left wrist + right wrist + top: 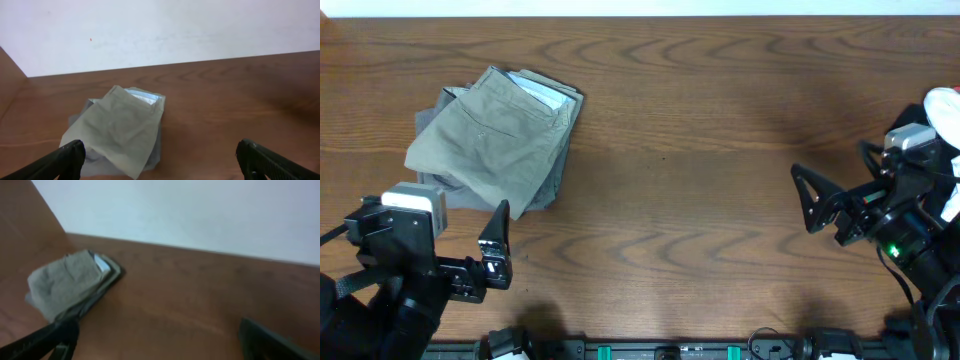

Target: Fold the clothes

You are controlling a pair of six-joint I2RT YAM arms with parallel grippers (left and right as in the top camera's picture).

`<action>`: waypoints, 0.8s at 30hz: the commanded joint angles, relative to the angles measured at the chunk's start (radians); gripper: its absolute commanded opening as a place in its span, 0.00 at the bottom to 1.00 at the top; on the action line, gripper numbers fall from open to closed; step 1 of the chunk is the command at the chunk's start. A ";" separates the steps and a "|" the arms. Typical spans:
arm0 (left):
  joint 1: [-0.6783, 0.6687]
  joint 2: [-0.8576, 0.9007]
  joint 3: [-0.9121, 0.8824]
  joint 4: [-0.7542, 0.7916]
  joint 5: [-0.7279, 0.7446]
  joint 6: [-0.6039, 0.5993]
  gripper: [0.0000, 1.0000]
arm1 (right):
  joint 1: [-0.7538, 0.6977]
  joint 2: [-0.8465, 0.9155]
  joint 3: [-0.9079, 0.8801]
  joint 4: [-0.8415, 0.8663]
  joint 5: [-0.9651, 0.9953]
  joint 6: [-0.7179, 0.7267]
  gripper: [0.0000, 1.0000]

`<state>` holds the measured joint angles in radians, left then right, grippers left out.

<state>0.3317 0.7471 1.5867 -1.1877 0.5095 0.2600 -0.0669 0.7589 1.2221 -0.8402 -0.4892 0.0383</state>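
We are seeing the left claw (160, 150) standing spread wide near the tabletop's (720, 120) near-left corner. Its two fingers (65, 160) are framing the clothes (120, 127) without touching them. The right claw (803, 200) is also gaping wide by the right edge, well apart from the pile. We are counting two garments in the pile: light khaki shorts (490, 135) lying folded on a darker grey piece (460, 192). The stack is sitting in the tabletop's far-left part. Its long axis is running diagonally from near-left to far-right, with the pale blue waistband lining (545, 95) pointing toward the far edge.
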 commanded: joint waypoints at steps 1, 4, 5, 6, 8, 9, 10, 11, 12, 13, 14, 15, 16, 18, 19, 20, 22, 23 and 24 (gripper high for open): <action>-0.004 0.005 0.005 -0.002 0.009 0.009 0.98 | 0.003 -0.020 -0.005 0.020 0.106 -0.022 0.99; -0.004 0.005 0.005 -0.002 0.009 0.009 0.98 | 0.003 -0.086 -0.063 0.102 0.174 -0.022 0.99; -0.004 0.005 0.005 -0.002 0.009 0.009 0.98 | 0.003 -0.111 -0.089 0.135 0.177 -0.022 0.99; -0.004 0.005 0.005 -0.002 0.009 0.009 0.98 | 0.003 -0.137 -0.118 0.171 0.179 -0.027 0.99; -0.004 0.005 0.005 -0.002 0.009 0.009 0.98 | 0.003 -0.199 -0.193 0.251 0.179 -0.037 0.99; -0.004 0.005 0.005 -0.002 0.009 0.009 0.98 | 0.003 -0.233 -0.240 0.293 0.179 -0.039 0.99; -0.004 0.005 0.005 -0.002 0.009 0.009 0.98 | 0.003 -0.265 -0.282 0.332 0.179 -0.040 0.99; -0.004 0.005 0.005 -0.002 0.009 0.009 0.98 | 0.003 -0.296 -0.328 0.370 0.179 -0.040 0.99; -0.004 0.005 0.005 -0.002 0.009 0.009 0.98 | 0.003 -0.327 -0.373 0.403 0.179 -0.040 0.99; -0.004 0.005 0.005 -0.002 0.009 0.009 0.98 | 0.003 -0.361 -0.426 0.438 0.179 -0.040 0.99; -0.004 0.005 0.005 -0.002 0.009 0.009 0.98 | 0.004 -0.390 -0.472 0.467 0.179 -0.040 0.99; -0.004 0.005 0.005 -0.002 0.009 0.009 0.98 | 0.009 -0.417 -0.518 0.497 0.179 -0.040 0.99; -0.004 0.005 0.005 -0.002 0.009 0.009 0.98 | 0.014 -0.449 -0.573 0.533 0.182 -0.040 0.99; -0.004 0.005 0.005 -0.002 0.009 0.009 0.98 | 0.024 -0.510 -0.673 0.594 0.193 -0.039 0.99; -0.004 0.005 0.005 -0.002 0.009 0.009 0.98 | 0.030 -0.537 -0.715 0.619 0.199 -0.040 0.99; -0.004 0.005 0.005 -0.002 0.009 0.009 0.98 | 0.038 -0.565 -0.755 0.639 0.203 -0.039 0.99; -0.004 0.005 0.005 -0.002 0.009 0.009 0.98 | 0.057 -0.624 -0.833 0.671 0.219 -0.039 0.99; -0.004 0.005 0.005 -0.002 0.009 0.009 0.98 | 0.066 -0.652 -0.864 0.680 0.224 -0.039 0.99; -0.004 0.005 0.005 -0.002 0.009 0.009 0.98 | 0.074 -0.682 -0.897 0.684 0.225 -0.040 0.99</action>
<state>0.3317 0.7475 1.5867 -1.1892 0.5095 0.2604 -0.0273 0.1478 0.3931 -0.1730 -0.2913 0.0101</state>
